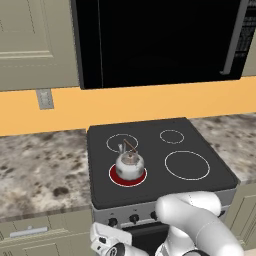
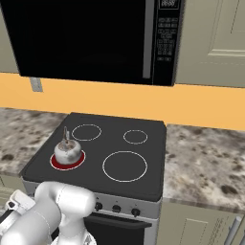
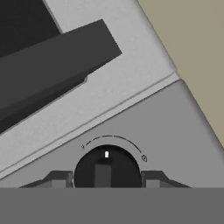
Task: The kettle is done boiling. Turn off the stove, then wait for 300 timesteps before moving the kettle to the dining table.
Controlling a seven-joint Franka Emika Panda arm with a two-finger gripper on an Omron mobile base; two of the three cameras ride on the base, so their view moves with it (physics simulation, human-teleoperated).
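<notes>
- Gripper (image 3: pixel 105 180) sits low at the stove's front panel, its two dark fingertips (image 3: pixel 59 179) flanking a black knob (image 3: pixel 107 168); the fingers stand just beside the knob's sides, and from here I cannot tell whether they press on it or are merely close.
- That knob has a raised bar across its face and a small white mark at its top, with a thin arc printed on the grey panel (image 3: pixel 175 131) above it.
- From the base views the white arm (image 1: pixel 200 220) bends down over the stove's front edge, hiding part of the knob row (image 2: pixel 116 208).
- Beige cabinet fronts (image 2: pixel 191 229) run under the counter on both sides of the stove.
- Up on the stove (image 1: pixel 210 185), black glass with four white burner rings, the kettle (image 1: pixel 130 165) stands upright on the front left ring, which glows red (image 1: pixel 116 179) beneath it.
- Its thin wire handle rises above the silver body; what is inside cannot be seen.
- Three other rings are unlit, with the largest (image 1: pixel 187 165) at front right, well apart from the kettle.
- Speckled marble counter (image 1: pixel 35 170) flanks the cooktop left and right, flush with its edges.
- Behind runs an orange wall (image 2: pixel 191 105) with a grey outlet plate (image 1: pixel 45 99) at left.
- Overhead hangs a black microwave (image 2: pixel 81 38) between beige upper cabinets (image 1: pixel 30 40), leaving open space above the kettle.
</notes>
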